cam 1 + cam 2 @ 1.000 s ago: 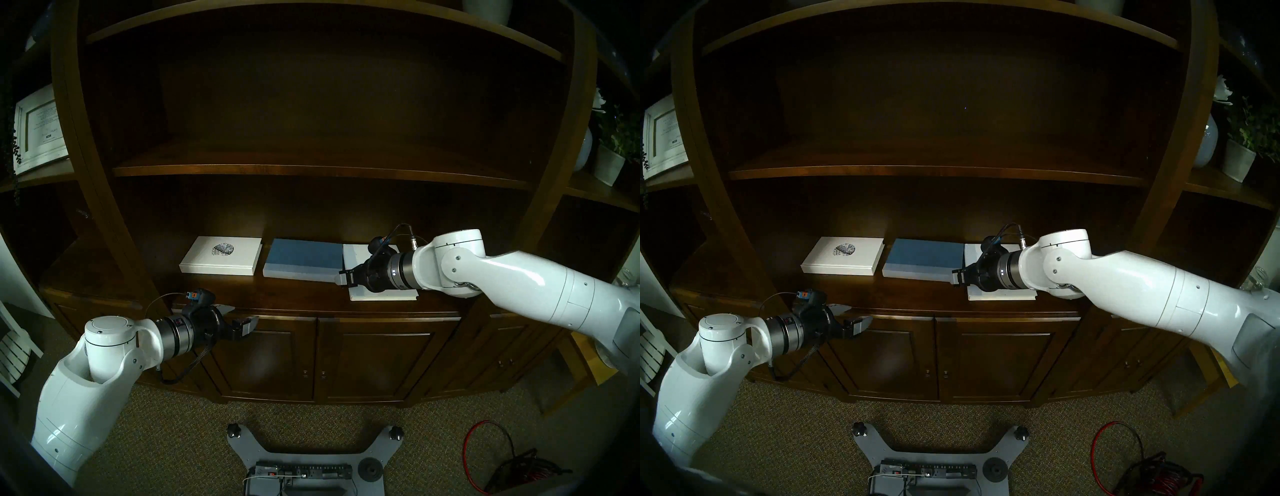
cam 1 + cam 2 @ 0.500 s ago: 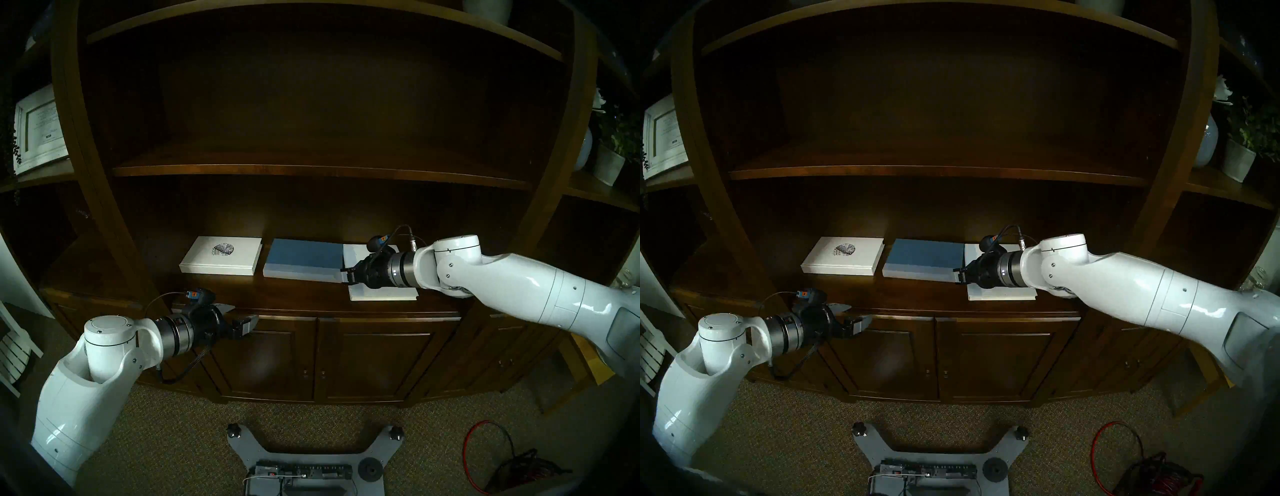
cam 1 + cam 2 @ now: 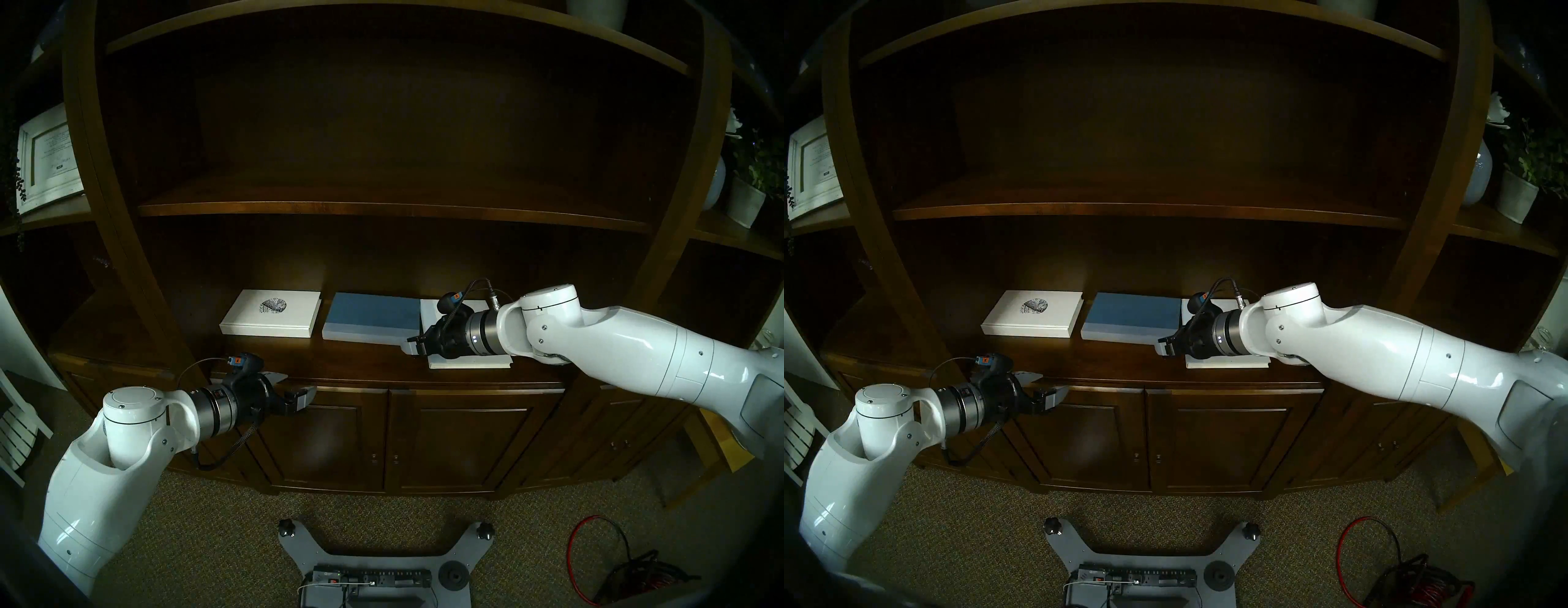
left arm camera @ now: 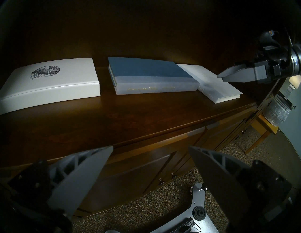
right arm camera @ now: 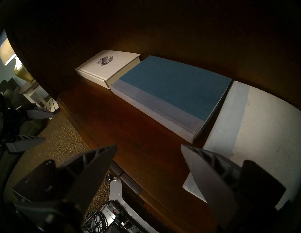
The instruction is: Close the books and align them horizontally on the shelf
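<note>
Three closed books lie flat in a row on the dark wooden shelf (image 3: pixel 360 361). The white book with a dark round emblem (image 3: pixel 271 316) is at the left and the blue book (image 3: pixel 373 318) in the middle. The plain white book (image 3: pixel 466 361) at the right sits further forward and is partly hidden by my right wrist. My right gripper (image 3: pixel 411 346) (image 5: pixel 149 145) is open and holds nothing. It hovers at that book's front left corner, one finger (image 5: pixel 203 164) over the cover. My left gripper (image 3: pixel 299 384) (image 4: pixel 151 147) is open and empty, in front of the shelf's front edge.
A thinner board (image 3: pixel 382 210) spans the bookcase above the books. Panelled cabinet doors (image 3: pixel 458 437) are below the shelf. A white-framed picture (image 3: pixel 46 157) stands far left, and a vase and potted plant (image 3: pixel 746 199) far right. The robot base (image 3: pixel 382 564) and a red cable (image 3: pixel 602 552) are on the carpet.
My right gripper has slid left and slightly forward, from over the plain white book to its left front corner, and its jaws have narrowed a little. The books and left arm have not moved.
</note>
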Motion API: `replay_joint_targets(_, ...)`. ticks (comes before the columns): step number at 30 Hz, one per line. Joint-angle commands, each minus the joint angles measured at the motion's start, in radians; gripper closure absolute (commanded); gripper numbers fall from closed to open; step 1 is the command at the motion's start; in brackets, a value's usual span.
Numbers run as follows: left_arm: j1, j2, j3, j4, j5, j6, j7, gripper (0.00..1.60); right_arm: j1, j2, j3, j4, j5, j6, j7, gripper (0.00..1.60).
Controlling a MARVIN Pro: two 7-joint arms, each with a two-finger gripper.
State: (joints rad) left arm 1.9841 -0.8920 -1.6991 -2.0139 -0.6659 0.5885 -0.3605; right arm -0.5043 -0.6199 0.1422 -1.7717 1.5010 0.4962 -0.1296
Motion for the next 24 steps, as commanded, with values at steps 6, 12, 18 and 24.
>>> replay_joint_targets(6,-0.017,-0.002,-0.014,-0.025,0.001,-0.016,0.003,0.0,0.035,-0.022,0.016,-0.02,-0.025,0.02,-0.042,0.19)
replay_joint_targets(12,-0.017,-0.002,-0.014,-0.024,0.0,-0.015,0.003,0.0,0.044,-0.055,0.019,0.031,-0.019,0.039,-0.007,0.22)
replay_joint_targets(18,-0.017,-0.002,-0.014,-0.024,0.0,-0.015,0.002,0.0,0.051,-0.086,0.019,0.083,-0.018,0.06,0.01,0.24)
replay_joint_targets(24,-0.017,-0.002,-0.014,-0.025,0.001,-0.015,0.003,0.0,0.053,-0.129,0.012,0.154,-0.019,0.085,0.04,0.33)
